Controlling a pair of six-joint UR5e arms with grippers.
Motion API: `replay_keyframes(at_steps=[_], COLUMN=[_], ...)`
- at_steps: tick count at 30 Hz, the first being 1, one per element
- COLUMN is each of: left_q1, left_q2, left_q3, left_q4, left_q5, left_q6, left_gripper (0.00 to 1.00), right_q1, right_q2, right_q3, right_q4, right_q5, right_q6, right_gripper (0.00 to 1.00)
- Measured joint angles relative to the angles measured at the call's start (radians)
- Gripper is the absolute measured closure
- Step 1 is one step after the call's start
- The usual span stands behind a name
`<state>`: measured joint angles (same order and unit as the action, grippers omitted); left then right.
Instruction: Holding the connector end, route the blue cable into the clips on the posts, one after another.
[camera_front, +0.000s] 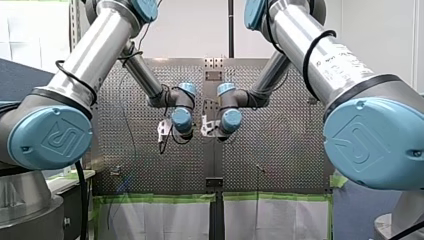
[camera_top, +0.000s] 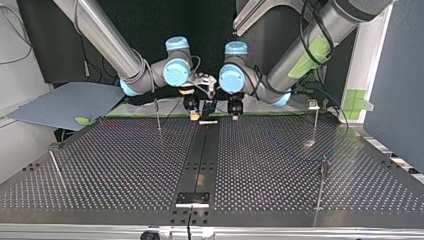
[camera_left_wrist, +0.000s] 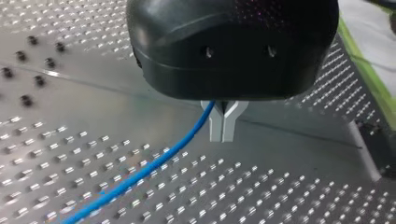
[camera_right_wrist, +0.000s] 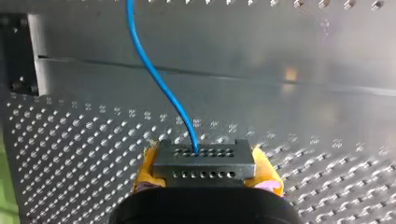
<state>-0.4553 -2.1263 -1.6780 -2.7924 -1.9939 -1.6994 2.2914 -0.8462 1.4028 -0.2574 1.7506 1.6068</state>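
The right gripper has its yellow pads closed on the dark grey rectangular connector block. The thin blue cable leaves that block's perforated face and curves away over the perforated metal table. The left gripper has its metal fingers drawn together, and the cable comes out of the notch between them and trails off low over the holes. It seems pinched there, though how firmly cannot be told.

In the top view both grippers hang close together at the middle of the table's far edge, either side of the dark centre strip. One thin metal post stands near that same edge. A second post with a small clip on top stands toward the opposite far corner, and a third post stands closer to the near edge. No cable shows in any clip, so the routing looks not yet begun.

To do this step well, the right gripper should carry the connector past the first post. The left gripper should hold the cable just taut enough to make a straight span. That span should then be lowered squarely into the clip's mouth rather than dragged sideways, since posts this slim would likely bend. Slack between the two grippers risks a loop that misses the clip.
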Motion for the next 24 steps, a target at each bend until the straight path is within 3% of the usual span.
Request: replay_keyframes(at_steps=[5,16,24], left_q1=[-0.029,-0.115,-0.151], left_q2=[-0.03,-0.036,-0.072], left_q3=[-0.005,-0.007,-0.007], left_q4=[0.04,0.101,0.129], left_q5=[-0.026,-0.091,-0.095], left_q6=[0.002,0.004,0.003], left_gripper=[1.0,1.0,1.0], right_q1=[-0.014,-0.039,-0.057], right_q2=[0.0,0.0,0.0], right_q3=[0.048,0.143,0.22], right_q4=[-0.048,-0.143,-0.22], right_q5=[0.001,0.004,0.004], right_q6=[-0.001,-0.001,0.002], right_gripper=[1.0,1.0,1.0])
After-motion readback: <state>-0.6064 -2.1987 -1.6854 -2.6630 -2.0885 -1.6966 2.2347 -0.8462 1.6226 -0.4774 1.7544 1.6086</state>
